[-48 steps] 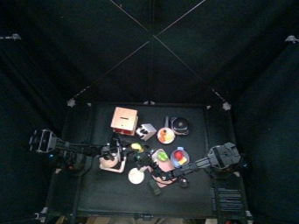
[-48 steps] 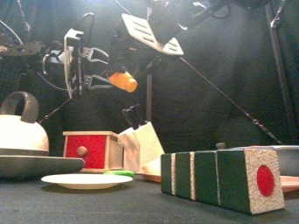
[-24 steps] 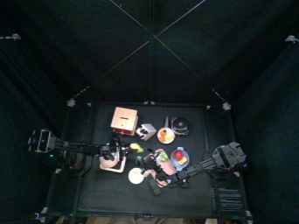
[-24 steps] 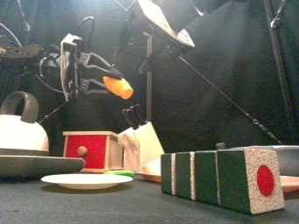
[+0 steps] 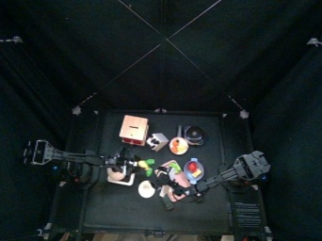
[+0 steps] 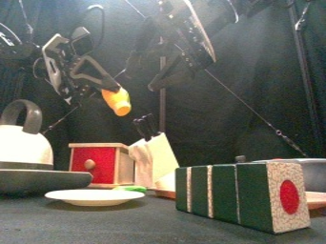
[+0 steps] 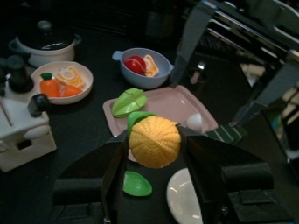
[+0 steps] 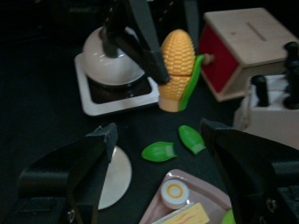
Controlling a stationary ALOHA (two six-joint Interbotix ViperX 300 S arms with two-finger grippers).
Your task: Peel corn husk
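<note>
Aloft, the left fingers clamp a yellow corn cob, holding it clear of the counter; in the front view the cob hangs tilted, blunt end down, above a red-fronted box. One strip of the corn husk, bright green, clings to the cob's side in the right wrist view. The right fingers stand wide apart with nothing between them, just short of the cob. Below, peeled green leaves lie loose: two on the dark counter in the right wrist view, side by side near a white plate. A blue bowl and a cream bowl of toy food sit farther back. From above, both arms meet near the counter's middle, the left entering from the left, the right from the right.
</note>
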